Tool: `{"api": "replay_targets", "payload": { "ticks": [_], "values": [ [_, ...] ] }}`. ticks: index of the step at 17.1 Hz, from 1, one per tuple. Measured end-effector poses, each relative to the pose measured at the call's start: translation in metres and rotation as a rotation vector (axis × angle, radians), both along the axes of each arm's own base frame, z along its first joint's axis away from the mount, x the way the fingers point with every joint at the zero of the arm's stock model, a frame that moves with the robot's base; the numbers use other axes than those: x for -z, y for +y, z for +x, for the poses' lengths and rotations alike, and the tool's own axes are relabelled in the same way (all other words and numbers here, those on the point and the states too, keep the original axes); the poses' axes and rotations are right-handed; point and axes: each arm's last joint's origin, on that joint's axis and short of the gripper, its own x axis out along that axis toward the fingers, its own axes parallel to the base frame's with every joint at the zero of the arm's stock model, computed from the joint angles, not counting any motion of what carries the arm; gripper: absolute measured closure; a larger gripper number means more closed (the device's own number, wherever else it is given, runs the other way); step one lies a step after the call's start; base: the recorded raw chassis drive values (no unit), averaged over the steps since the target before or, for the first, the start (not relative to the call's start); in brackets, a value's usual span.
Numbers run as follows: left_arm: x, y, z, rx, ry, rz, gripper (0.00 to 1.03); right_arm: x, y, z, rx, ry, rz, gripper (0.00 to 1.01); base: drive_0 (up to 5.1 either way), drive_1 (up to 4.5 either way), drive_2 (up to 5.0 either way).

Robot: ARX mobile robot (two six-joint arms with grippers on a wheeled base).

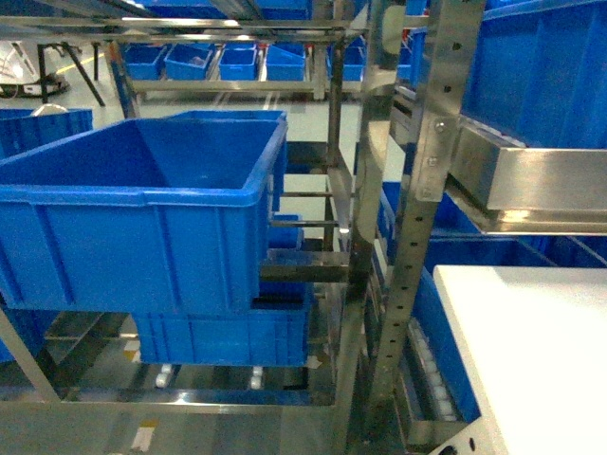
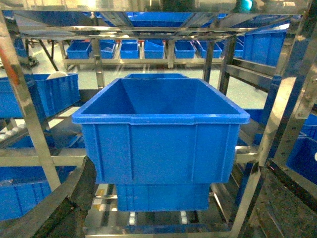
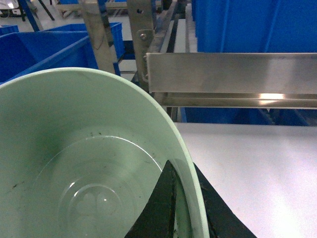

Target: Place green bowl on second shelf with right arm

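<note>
The green bowl (image 3: 89, 148) fills the left of the right wrist view, pale mint with a deep empty inside. My right gripper (image 3: 182, 167) is shut on its rim, one dark finger (image 3: 161, 203) inside the bowl and the other outside. Just beyond the rim lies a white flat shelf surface (image 3: 257, 168), under a steel rail (image 3: 233, 79). In the left wrist view my left gripper (image 2: 178, 171) is open, its dark fingers (image 2: 59, 208) wide apart with nothing between them. Neither the bowl nor a gripper shows in the head view.
A large blue bin (image 1: 142, 209) sits on the steel rack, with a smaller blue bin (image 1: 223, 336) under it. A perforated steel upright (image 1: 422, 190) stands between the bins and the white surface (image 1: 531, 351). More blue bins (image 3: 252, 25) sit above the rail.
</note>
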Motion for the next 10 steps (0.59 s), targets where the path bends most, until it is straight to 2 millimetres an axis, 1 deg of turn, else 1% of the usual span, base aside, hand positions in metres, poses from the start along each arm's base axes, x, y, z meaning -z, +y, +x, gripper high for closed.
{"api": "replay_targets", "payload": {
  "ticks": [10],
  "values": [
    [-0.0002, 0.0000, 0.0000, 0.000, -0.002, 0.000, 0.05, 0.0001, 0.0000, 0.0000, 0.000, 0.002, 0.000, 0.97, -4.9, 2.51, 2.5]
  ]
}}
